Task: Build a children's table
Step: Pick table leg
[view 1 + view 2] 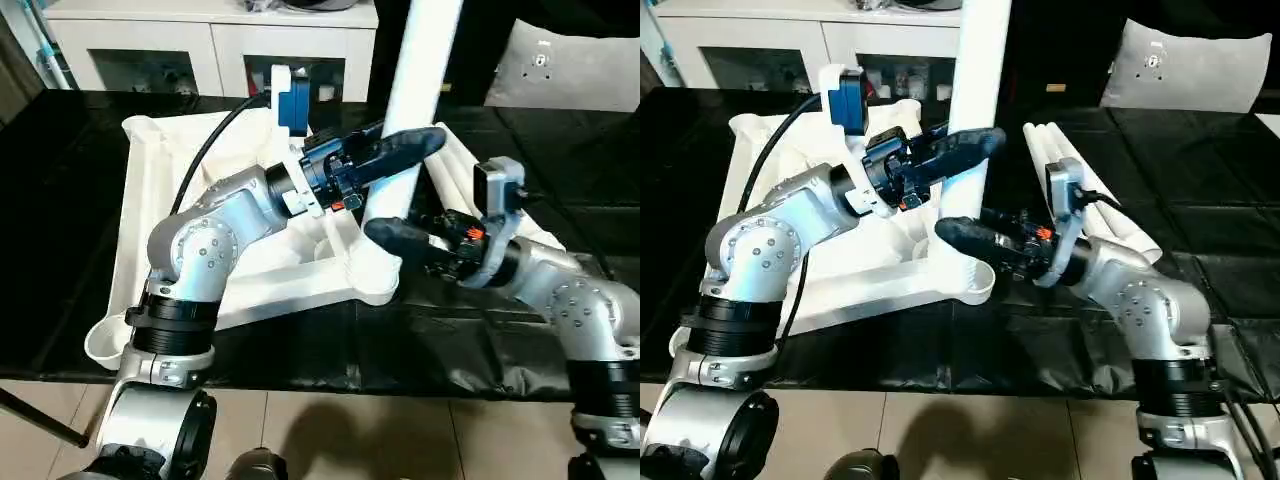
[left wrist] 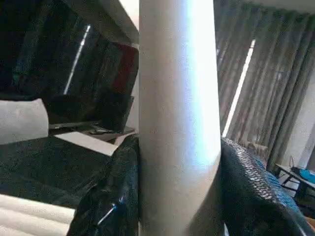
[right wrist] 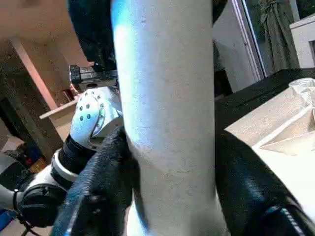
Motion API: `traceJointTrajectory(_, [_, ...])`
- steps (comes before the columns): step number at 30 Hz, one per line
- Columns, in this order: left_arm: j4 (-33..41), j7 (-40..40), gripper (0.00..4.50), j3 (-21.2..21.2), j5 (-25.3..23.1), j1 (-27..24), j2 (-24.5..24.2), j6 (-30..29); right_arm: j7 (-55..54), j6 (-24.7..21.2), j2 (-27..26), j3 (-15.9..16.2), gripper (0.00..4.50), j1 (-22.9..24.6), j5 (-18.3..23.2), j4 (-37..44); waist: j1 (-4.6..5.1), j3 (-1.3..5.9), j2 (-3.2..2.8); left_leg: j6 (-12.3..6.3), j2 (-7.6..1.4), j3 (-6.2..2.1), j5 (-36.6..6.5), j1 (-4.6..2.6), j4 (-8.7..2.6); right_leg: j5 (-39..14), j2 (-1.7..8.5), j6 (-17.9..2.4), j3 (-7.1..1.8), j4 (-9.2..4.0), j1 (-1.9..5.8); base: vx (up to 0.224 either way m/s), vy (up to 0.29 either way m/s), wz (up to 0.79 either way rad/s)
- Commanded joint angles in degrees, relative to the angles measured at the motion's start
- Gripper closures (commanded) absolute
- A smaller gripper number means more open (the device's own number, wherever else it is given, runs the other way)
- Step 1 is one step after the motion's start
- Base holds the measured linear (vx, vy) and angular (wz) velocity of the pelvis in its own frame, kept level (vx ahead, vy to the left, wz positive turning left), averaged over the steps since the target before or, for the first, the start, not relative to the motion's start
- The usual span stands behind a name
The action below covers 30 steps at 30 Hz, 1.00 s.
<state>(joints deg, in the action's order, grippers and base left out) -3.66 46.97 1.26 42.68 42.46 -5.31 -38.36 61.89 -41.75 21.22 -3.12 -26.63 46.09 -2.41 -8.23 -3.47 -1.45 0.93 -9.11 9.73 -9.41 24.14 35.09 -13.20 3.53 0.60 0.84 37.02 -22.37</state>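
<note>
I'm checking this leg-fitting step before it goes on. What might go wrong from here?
The upright leg is held tilted above the corner socket of the tabletop, so it may jam rather than seat. The left gripper holds it high and the right gripper low; uneven pushing could lever the tabletop into the spare legs.

Work table [image 1: 300, 350]: black sheeting, creased.
Cabinet [image 1: 210, 45]: white, glass-fronted, behind the table.
Grey cushion [image 1: 565, 70]: far right.

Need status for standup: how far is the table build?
Early. Done: tabletop lies underside up on the black work table. In hand: one leg is held upright above the near corner socket, left gripper clamped high, right gripper low on it. Left: spare legs still lying beside it.
</note>
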Motion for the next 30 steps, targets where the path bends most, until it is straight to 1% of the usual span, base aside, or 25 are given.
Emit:
traceJointTrajectory(1, [0.4, -0.6, 2.62, -1.7, -1.2, -0.1, 0.3, 0.8, -2.1, 1.0, -0.4, 0.5, 2.46, -0.9, -2.4, -0.4, 0.05, 4.63, 1.13, -2.96, -3.41, -0.93, -3.4, -2.03, -3.34, 0.5, 4.41, -14.1, -1.42, -3.96, 2.33, 0.000, 0.000, 0.00])
traceJointTrajectory(2, [0.2, -1.1, 2.62, -2.4, -3.1, -0.5, 0.0, 2.4, -3.1, 1.6, -1.0, 0.5, 2.49, -0.8, -3.1, -0.5, 0.07, 4.64, 1.15, -2.94, -3.41, -0.94, -3.3, -1.98, -3.32, 0.6, 4.41, -14.0, -1.42, -3.93, 2.35, 0.000, 0.000, 0.00])
traceJointTrajectory(3, [0.1, -1.3, 2.62, -2.8, -4.3, -0.7, -0.1, 3.3, -3.6, 2.0, -1.3, 0.5, 2.51, -0.8, -3.5, -0.6, 0.11, 4.63, 1.36, -3.09, -3.44, -0.91, -3.1, -1.96, -3.35, 0.8, 4.44, -13.8, -1.46, -3.99, 2.39, 0.000, 0.000, 0.00])
traceJointTrajectory(5, [0.0, -1.5, 2.62, -3.1, -5.2, -1.0, -0.2, 4.2, -4.1, 2.5, -1.6, 0.5, 2.55, -0.8, -3.8, -0.7, 0.09, 4.67, 1.22, -3.10, -3.43, -0.92, -3.0, -1.99, -3.32, 0.9, 4.46, -13.7, -1.44, -3.94, 2.36, 0.000, 0.000, 0.00])
traceJointTrajectory(6, [-0.2, -1.8, 2.62, -3.2, -6.0, -1.6, 0.1, 5.6, -4.9, 3.5, -2.1, 0.9, 2.56, -0.6, -4.6, -0.8, 0.07, 4.63, 1.21, -3.03, -3.47, -0.94, -3.1, -1.98, -3.34, 0.8, 4.47, -13.6, -1.47, -3.99, 2.30, 0.000, 0.000, 0.00])
traceJointTrajectory(7, [-0.4, -2.0, 2.07, -3.4, -7.0, -2.0, 0.1, 7.0, -5.8, 4.2, -2.5, 1.1, 2.56, -0.6, -5.3, -1.1, 0.09, 4.68, 1.21, -2.88, -3.47, -0.93, -3.3, -2.02, -3.38, 0.7, 4.49, -13.6, -1.45, -3.98, 2.36, 0.000, 0.000, 0.00])
traceJointTrajectory(8, [-0.5, -2.3, 2.07, -3.5, -8.0, -2.4, 0.2, 8.3, -6.8, 5.4, -3.1, 1.5, 2.56, -0.7, -6.3, -1.2, 0.08, 4.70, 0.94, -2.79, -3.50, -0.97, -3.2, -2.06, -3.33, 0.8, 4.48, -13.6, -1.46, -3.92, 2.29, 0.000, 0.000, 0.00])
traceJointTrajectory(9, [-0.4, -2.6, 1.92, -3.4, -8.2, -2.7, 0.3, 8.6, -8.4, 6.7, -3.8, 1.6, 2.58, -0.9, -7.5, -1.5, 0.19, 4.64, 0.96, -2.68, -3.59, -1.01, -3.3, -2.04, -3.43, 0.8, 4.44, -13.5, -1.45, -4.01, 2.21, 0.000, 0.000, 0.00])
traceJointTrajectory(10, [0.0, -2.5, 1.84, -3.8, -8.9, -3.2, 0.1, 9.4, -10.5, 7.9, -4.7, 1.6, 2.58, -1.1, -8.6, -1.9, 0.32, 4.66, 0.94, -2.10, -3.57, -1.04, -3.8, -2.10, -3.53, 0.6, 4.46, -13.2, -1.44, -3.97, 2.17, 0.000, 0.000, 0.00])
traceJointTrajectory(11, [0.0, -3.1, 1.74, -4.7, -11.1, -3.7, -0.2, 11.4, -13.3, 10.0, -6.0, 1.4, 2.58, -1.6, -10.6, -2.6, 0.36, 4.65, 0.88, -1.78, -3.52, -1.00, -4.1, -2.10, -3.58, 0.3, 4.44, -13.0, -1.47, -4.03, 2.15, 0.000, 0.000, 0.00])
traceJointTrajectory(12, [0.0, -3.1, 1.74, -4.7, -11.1, -3.7, -0.2, 11.4, -13.3, 10.0, -6.0, 1.4, 2.58, -1.6, -10.6, -2.6, 0.35, 4.65, 0.84, -1.58, -3.60, -1.05, -4.2, -2.12, -3.60, 0.2, 4.45, -12.9, -1.50, -4.04, 2.09, 0.000, 0.000, 0.00])
traceJointTrajectory(14, [-0.5, -4.7, 1.47, -5.6, -14.2, -4.2, -0.2, 14.5, -16.3, 12.6, -7.4, 1.4, 2.59, -2.2, -13.1, -3.7, 0.39, 4.67, 0.82, -1.09, -3.70, -1.07, -4.9, -2.24, -3.71, 0.1, 4.46, -12.4, -1.53, -4.09, 2.10, 0.000, 0.000, 0.00])
traceJointTrajectory(15, [-0.7, -5.7, 1.43, -5.7, -15.3, -4.5, 0.2, 15.9, -17.8, 13.7, -8.2, 1.4, 2.59, -2.5, -14.1, -4.3, 0.48, 4.61, 0.74, -0.95, -3.63, -1.03, -5.1, -2.21, -3.71, 0.3, 4.38, -12.3, -1.56, -4.06, 2.05, 0.000, 0.000, 0.00])
traceJointTrajectory(17, [-1.3, -7.8, 1.41, -5.8, -17.7, -4.8, 0.9, 19.1, -20.4, 15.2, -9.6, 1.1, 2.59, -3.0, -15.4, -5.2, 0.52, 4.65, 0.76, -0.63, -3.63, -1.09, -5.0, -2.15, -3.80, 0.9, 4.40, -12.2, -1.54, -4.02, 2.10, 0.000, 0.000, 0.00])
traceJointTrajectory(18, [-1.4, -8.2, 1.41, -5.8, -18.1, -4.9, 1.0, 19.6, -20.9, 15.6, -9.8, 1.1, 2.59, -3.1, -15.7, -5.3, 0.59, 4.60, 0.71, -0.41, -3.64, -1.05, -5.5, -2.18, -3.81, 0.7, 4.42, -12.1, -1.58, -4.05, 2.03, 0.000, 0.000, 0.00])
traceJointTrajectory(19, [-2.1, -11.5, 1.41, -5.8, -21.1, -5.0, 1.8, 22.7, -24.0, 17.4, -11.4, 0.5, 2.59, -3.7, -16.9, -6.3, 0.61, 4.67, 0.66, -0.25, -3.70, -1.06, -5.8, -2.22, -3.85, 0.6, 4.50, -12.0, -1.62, -4.12, 2.04, 0.000, 0.000, 0.00])
traceJointTrajectory(20, [-2.8, -13.5, 1.41, -5.9, -22.9, -4.9, 2.2, 24.3, -24.8, 17.9, -12.0, 0.4, 2.59, -4.0, -17.2, -6.6, 0.63, 4.65, 0.65, -0.14, -3.70, -1.08, -6.0, -2.27, -3.89, 0.7, 4.44, -11.7, -1.63, -4.14, 2.00, 0.000, 0.000, 0.00])
traceJointTrajectory(22, [-3.6, -16.8, 1.41, -5.9, -25.2, -4.9, 3.0, 26.3, -25.7, 19.0, -12.6, 0.8, 2.59, -4.2, -18.2, -7.1, 0.60, 4.69, 0.67, -0.01, -3.66, -1.10, -5.8, -2.25, -3.89, 1.5, 4.38, -11.5, -1.60, -4.04, 2.12, 0.000, 0.000, 0.00])
traceJointTrajectory(23, [-3.7, -17.6, 1.58, -6.0, -25.9, -4.9, 3.3, 27.1, -25.9, 19.3, -12.8, 1.0, 2.59, -4.3, -18.5, -7.3, 0.54, 4.74, 0.71, -0.20, -3.63, -1.09, -5.4, -2.19, -3.80, 2.4, 4.42, -11.3, -1.61, -3.95, 2.23, 0.000, 0.000, 0.00])
traceJointTrajectory(24, [-4.1, -19.4, 1.58, -6.3, -27.1, -5.1, 4.1, 27.8, -27.0, 20.4, -13.2, 1.2, 2.59, -4.5, -19.5, -8.0, 0.58, 4.75, 0.87, -0.35, -3.57, -1.04, -5.1, -2.11, -3.78, 2.9, 4.40, -11.3, -1.62, -3.89, 2.29, 0.000, 0.000, 0.00])
traceJointTrajectory(25, [-4.2, -19.7, 1.77, -6.4, -27.3, -5.2, 4.2, 27.9, -27.2, 20.5, -13.3, 1.3, 2.59, -4.5, -19.7, -8.1, 0.60, 4.76, 0.88, -0.59, -3.49, -1.03, -4.8, -2.02, -3.72, 3.4, 4.40, -11.3, -1.60, -3.85, 2.26, 0.000, 0.000, 0.00])
traceJointTrajectory(26, [-4.3, -20.1, 1.84, -6.8, -27.7, -5.4, 4.6, 28.2, -27.1, 20.9, -13.4, 1.6, 2.59, -4.6, -20.1, -8.4, 0.63, 4.77, 0.91, -0.94, -3.50, -1.00, -4.7, -2.03, -3.66, 3.5, 4.44, -11.5, -1.62, -3.86, 2.31, 0.000, 0.000, 0.00])
traceJointTrajectory(27, [-4.9, -21.0, 1.91, -7.4, -28.9, -5.5, 4.9, 28.7, -27.2, 21.0, -13.6, 1.8, 2.59, -4.6, -20.3, -8.6, 0.63, 4.77, 0.91, -0.94, -3.50, -1.00, -4.7, -2.03, -3.66, 3.5, 4.44, -11.5, -1.62, -3.86, 2.31, 0.000, 0.000, 0.00])
traceJointTrajectory(28, [-5.8, -22.7, 1.96, -8.1, -30.7, -5.5, 5.3, 29.6, -27.2, 21.2, -13.7, 2.1, 2.59, -4.5, -20.6, -8.7, 0.65, 4.71, 0.92, -1.36, -3.51, -1.02, -5.0, -1.96, -3.67, 2.9, 4.46, -11.4, -1.64, -3.97, 2.34, 0.000, 0.000, 0.00])
traceJointTrajectory(30, [-6.5, -23.7, 2.00, -8.0, -31.4, -5.4, 5.8, 30.4, -27.6, 21.7, -13.8, 2.4, 2.59, -4.6, -21.2, -8.8, 0.66, 4.74, 0.85, -1.39, -3.58, -1.07, -5.0, -2.02, -3.65, 2.7, 4.35, -11.3, -1.61, -3.98, 2.28, 0.000, 0.000, 0.00])
